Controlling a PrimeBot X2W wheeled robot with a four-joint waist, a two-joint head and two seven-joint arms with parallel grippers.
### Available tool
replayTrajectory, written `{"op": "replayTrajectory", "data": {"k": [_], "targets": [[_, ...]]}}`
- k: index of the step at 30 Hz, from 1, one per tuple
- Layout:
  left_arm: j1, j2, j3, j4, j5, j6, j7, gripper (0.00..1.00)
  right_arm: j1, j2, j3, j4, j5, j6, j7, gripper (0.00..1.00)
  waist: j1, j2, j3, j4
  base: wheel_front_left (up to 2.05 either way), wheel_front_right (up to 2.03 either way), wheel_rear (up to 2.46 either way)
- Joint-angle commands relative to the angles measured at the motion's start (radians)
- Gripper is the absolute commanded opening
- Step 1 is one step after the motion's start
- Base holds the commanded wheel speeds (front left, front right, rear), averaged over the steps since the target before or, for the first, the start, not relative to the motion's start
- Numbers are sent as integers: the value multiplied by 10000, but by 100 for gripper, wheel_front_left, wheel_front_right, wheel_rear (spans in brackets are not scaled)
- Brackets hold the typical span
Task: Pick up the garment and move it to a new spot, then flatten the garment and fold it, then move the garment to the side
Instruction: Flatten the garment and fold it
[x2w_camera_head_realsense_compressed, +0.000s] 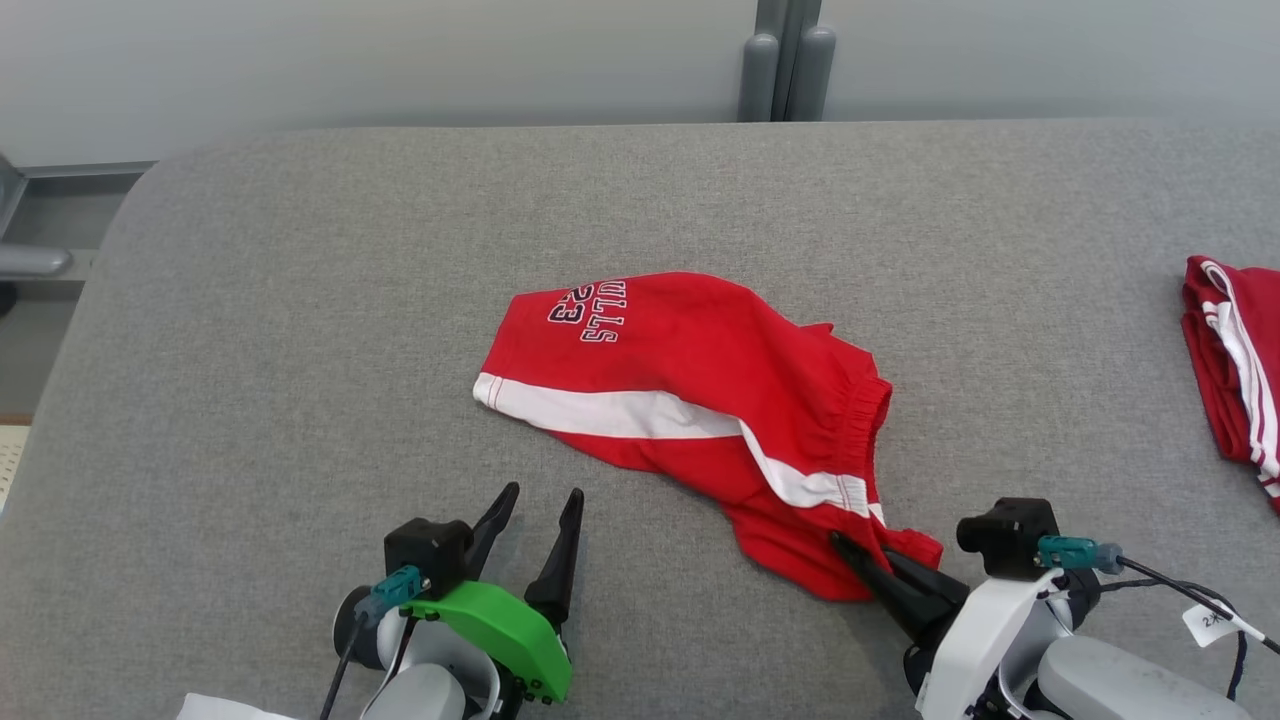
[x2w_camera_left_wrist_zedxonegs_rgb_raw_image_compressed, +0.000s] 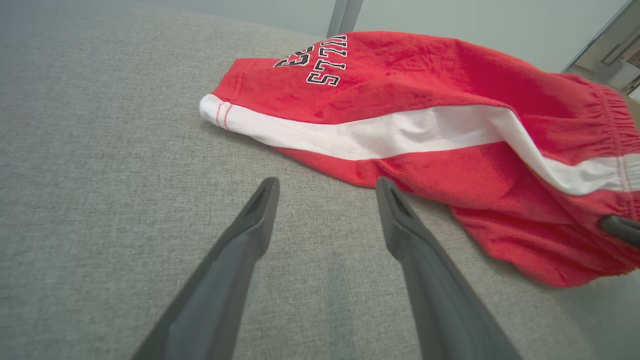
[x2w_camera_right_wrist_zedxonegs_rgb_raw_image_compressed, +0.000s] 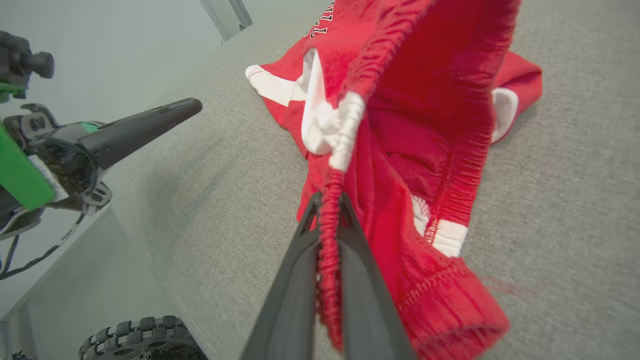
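Red shorts (x2w_camera_head_realsense_compressed: 690, 380) lie rumpled mid-way across the grey upholstered table (x2w_camera_head_realsense_compressed: 300, 350), white side stripe up, lettered leg toward the far left.

The right gripper (x2w_camera_head_realsense_compressed: 865, 555) has its jaws pressed together on the elastic waistband (x2w_camera_right_wrist_zedxonegs_rgb_raw_image_compressed: 330, 235) at the near corner. The left gripper (x2w_camera_head_realsense_compressed: 543, 495) holds nothing, jaws wide, just short of the shorts' near hem.

Risks:
- The pinch takes only a narrow ridge of elastic, so a quick lift could pull it free.
- Carried from one corner, the shorts would hang bunched and land more creased (making flattening harder).
- The coarse table cover may drag on the trailing leg.

Not established:
- How many fabric layers sit in the pinch.
- The second leg, which is tucked under.
- The lettering, which is upside down and only partly legible.
- The other red garment (x2w_camera_head_realsense_compressed: 1235, 370), which is cut off at the right edge.
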Motion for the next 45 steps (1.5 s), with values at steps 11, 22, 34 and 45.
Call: {"op": "replayTrajectory", "data": {"k": [11, 22, 34, 45], "targets": [[17, 30, 217, 238, 175, 33, -26, 100, 746, -20, -1102, 842, 284, -3, -23, 44, 0, 0, -186, -306, 0, 0, 0], [-442, 30, 921, 607, 742, 423, -26, 100, 1218, 294, -4338, 402, -1168, -3, -23, 100, 0, 0, 53, -993, 0, 0, 0], [-1327, 191, 2521, 1389, 1376, 1178, -24, 100, 1137, 1669, -5844, -430, -2978, -3, -23, 100, 0, 0, 679, -1482, 0, 0, 0], [-1631, 112, 3181, 1942, 1715, 897, -26, 100, 975, 1787, -5926, -565, -3144, -3, -23, 100, 0, 0, 906, -1666, 0, 0, 0]]}}
